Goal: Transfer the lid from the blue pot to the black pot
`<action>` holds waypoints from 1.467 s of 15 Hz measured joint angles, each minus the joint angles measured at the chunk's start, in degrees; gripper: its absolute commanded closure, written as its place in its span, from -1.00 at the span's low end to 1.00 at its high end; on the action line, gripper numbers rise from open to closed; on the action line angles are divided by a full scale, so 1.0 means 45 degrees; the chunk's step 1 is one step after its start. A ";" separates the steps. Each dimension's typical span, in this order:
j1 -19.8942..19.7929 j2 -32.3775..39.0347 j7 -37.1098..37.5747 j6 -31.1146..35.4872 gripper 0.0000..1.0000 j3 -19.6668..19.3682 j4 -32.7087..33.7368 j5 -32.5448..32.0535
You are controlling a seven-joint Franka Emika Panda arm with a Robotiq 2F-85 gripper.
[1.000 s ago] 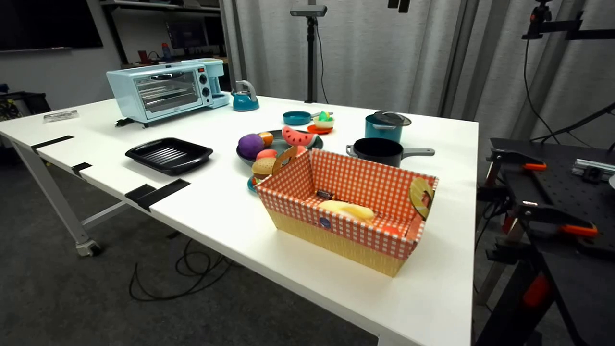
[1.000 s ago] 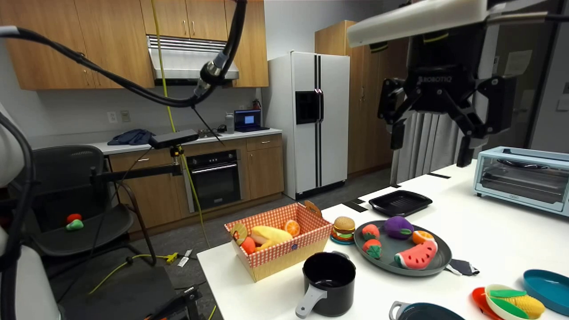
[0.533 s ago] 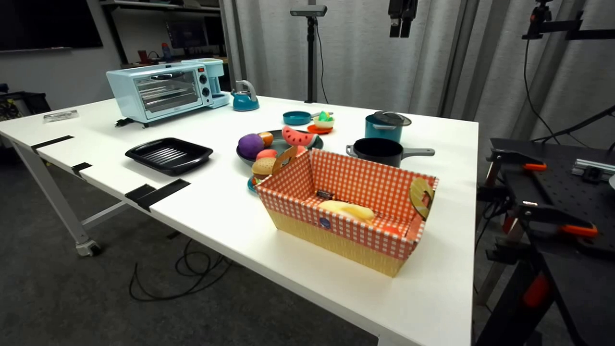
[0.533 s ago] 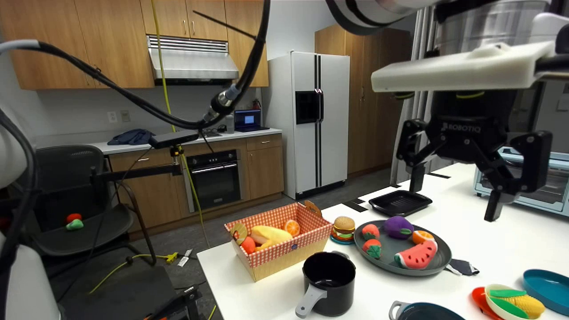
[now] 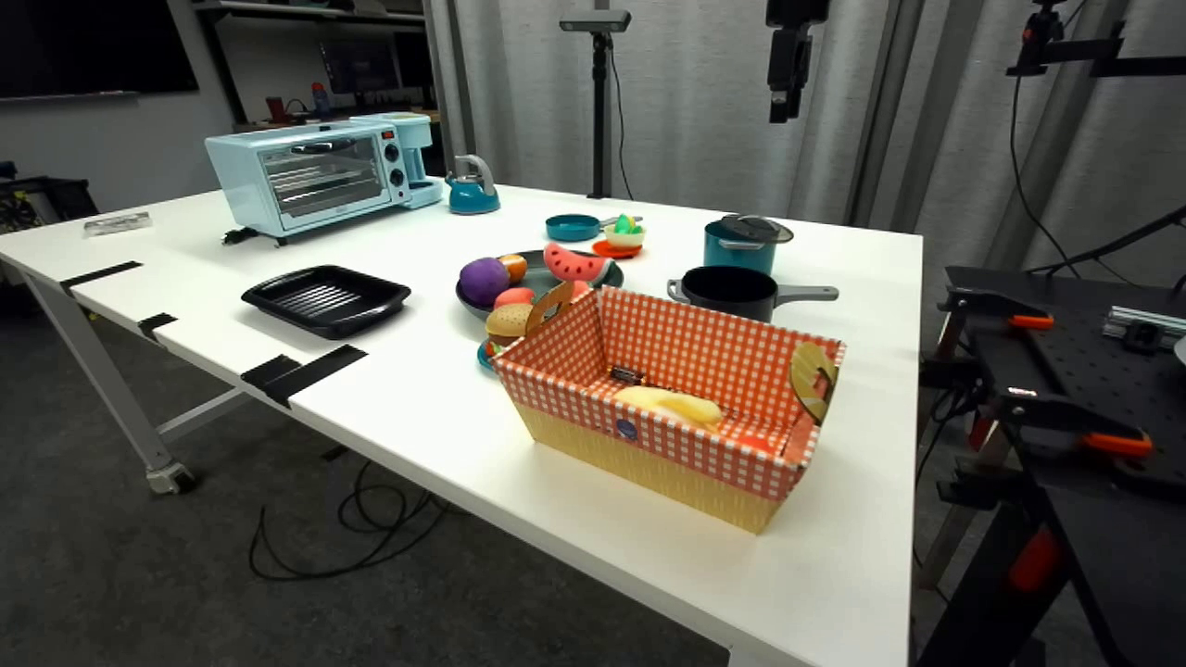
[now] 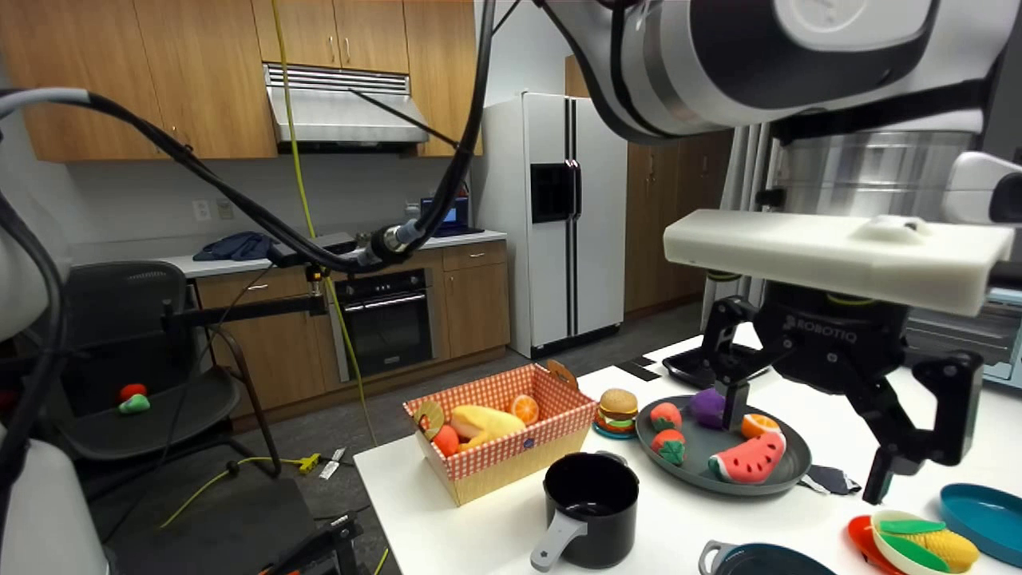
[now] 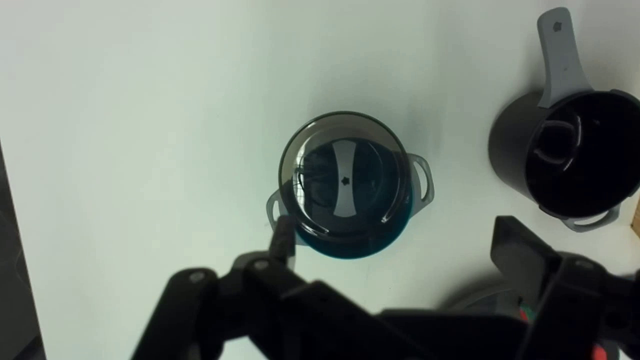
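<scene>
The lid (image 7: 345, 181) is see-through dark grey with a light grey bar handle. It rests on the blue pot (image 7: 352, 251), overhanging one side; in an exterior view the lid (image 5: 762, 229) tops the teal pot (image 5: 737, 255). Another exterior view shows only the blue pot's rim and grey handle (image 6: 713, 553) at the bottom edge. The black pot (image 7: 575, 155) has no lid and a grey straight handle; it shows in both exterior views (image 5: 727, 293) (image 6: 592, 511). My gripper (image 7: 396, 227) is open and empty, well above the table; it shows in both exterior views (image 5: 786, 104) (image 6: 805, 451).
A red checkered basket (image 5: 649, 454) with toy food stands close to the black pot. A grey plate (image 6: 695, 471) of toy fruit, a bowl with corn (image 6: 926, 543), a teal pan (image 6: 986, 519), a black tray (image 5: 326, 301) and a toaster oven (image 5: 306, 176) share the table.
My gripper has come down in both exterior views, from near the top of the picture to lower above the table. It stays open. The pots and lid have not moved.
</scene>
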 measured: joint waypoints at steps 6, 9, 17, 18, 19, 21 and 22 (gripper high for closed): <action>-0.0651 0.0120 -0.1493 0.1236 -1.00 -0.0045 -0.0747 0.0074; -0.0715 0.0316 -0.2415 0.2360 -1.00 -0.0034 -0.1129 0.0556; -0.0798 0.1386 -0.4066 0.4064 -1.00 0.0363 -0.1728 0.1526; -0.0844 0.1545 -0.4164 0.4197 -1.00 0.0469 -0.1729 0.1608; -0.0894 0.1703 -0.4245 0.4325 -1.00 0.0588 -0.1727 0.1689; -0.0987 0.2006 -0.4299 0.4579 -1.00 0.0826 -0.1706 0.1769; -0.1027 0.2147 -0.4299 0.4701 -1.00 0.0938 -0.1673 0.1776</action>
